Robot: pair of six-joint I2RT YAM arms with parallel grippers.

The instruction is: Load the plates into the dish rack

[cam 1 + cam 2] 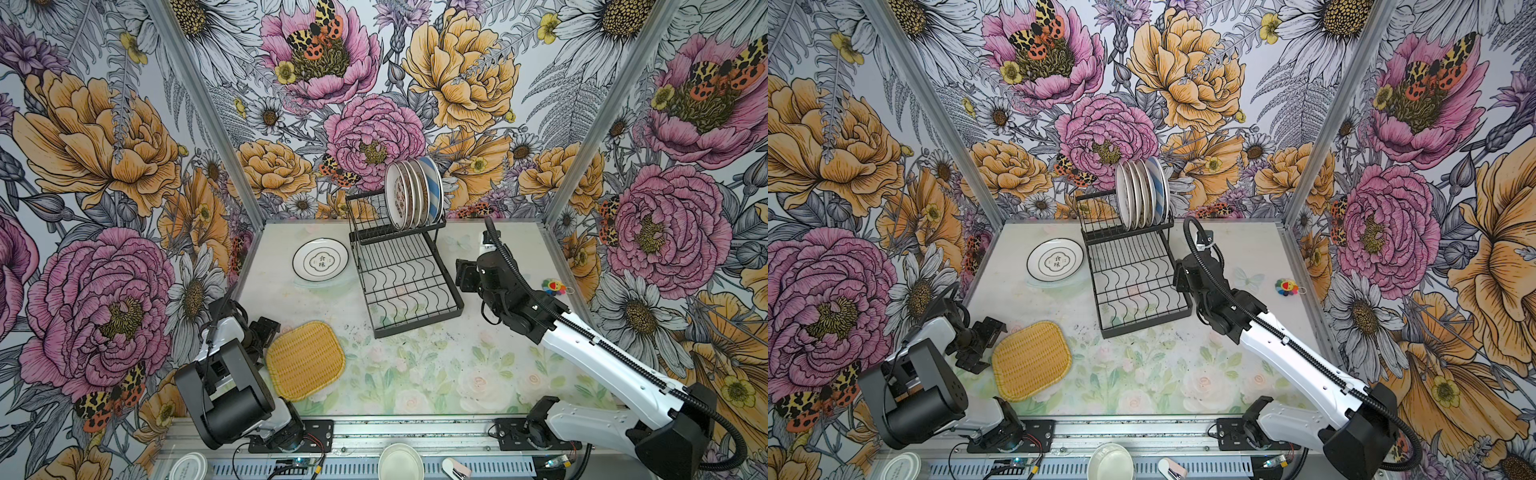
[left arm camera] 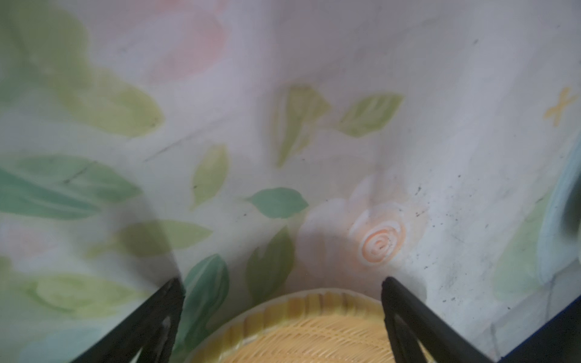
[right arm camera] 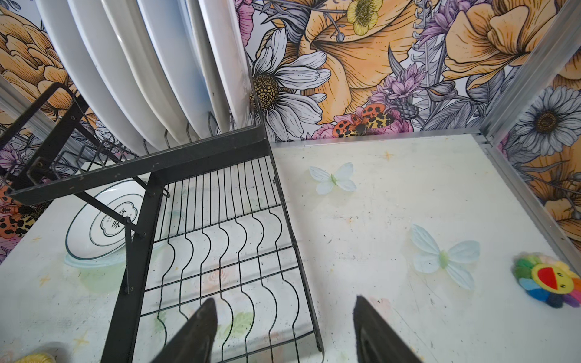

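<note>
Nearest, well in front of the dish rack (image 3: 195, 155) and to its left, the left arm sits folded low by the table's front edge, its wrist turned toward the yellow woven tray (image 1: 305, 359). The left gripper (image 2: 279, 281) stands wide apart with nothing clamped. In its wrist view the tray's curved rim shows between the two fingers, but I cannot tell whether they touch it. The tray lies flat on the table (image 1: 415, 386), well apart from the rack's front rim. A broad open stretch of floral tabletop runs from the tray along the rack's front.

Farther back, the right arm stretches long and high toward the rack's right side. The right gripper (image 3: 284, 300) has its jaws parted and empty, above the right rim of the rack's lower tier of bare wavy wire. Right of the rack the table is open except for a small rainbow plush flower (image 1: 555, 286) near the wall.

Just left of the rack's lower tier, a white plate with Chinese characters (image 1: 320, 259) lies flat. Farthest, five plates (image 1: 409, 195) stand on edge at the right end of the raised upper tier, the blue-striped one (image 1: 432, 189) last. The tier's left slots are free.
</note>
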